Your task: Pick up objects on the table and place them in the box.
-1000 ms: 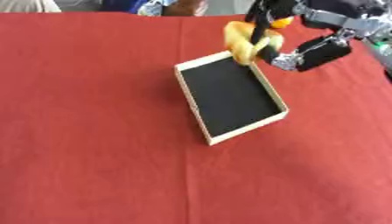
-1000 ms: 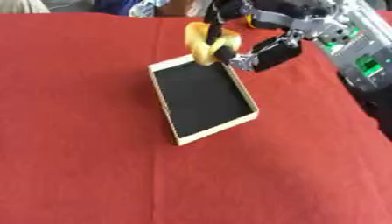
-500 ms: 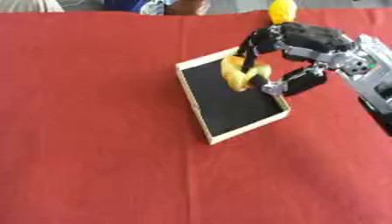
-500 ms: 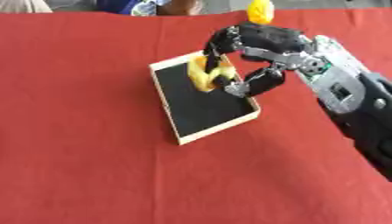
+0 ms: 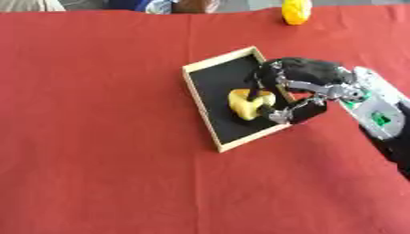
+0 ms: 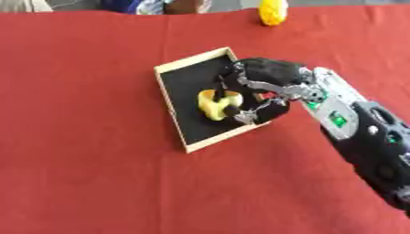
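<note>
A shallow box (image 5: 202, 106) with a pale wooden rim and black floor lies askew in the middle of the red table. A yellow object (image 5: 246, 104) rests low inside it, near its right side. My right hand (image 5: 298, 87) reaches over the box's right rim, its fingers and thumb curled round the yellow object. A second yellow object (image 5: 295, 11) stands at the table's far edge, upper right. My left hand shows in neither view.
The red cloth (image 5: 96, 151) covers the whole table. At the far edge, behind the cloth, parts of people show without touching anything. My right forearm (image 6: 360, 137) slants in from the lower right.
My right hand has carried the yellow object from above the box's far corner down into the box, toward its near right side. The view has not shifted.
</note>
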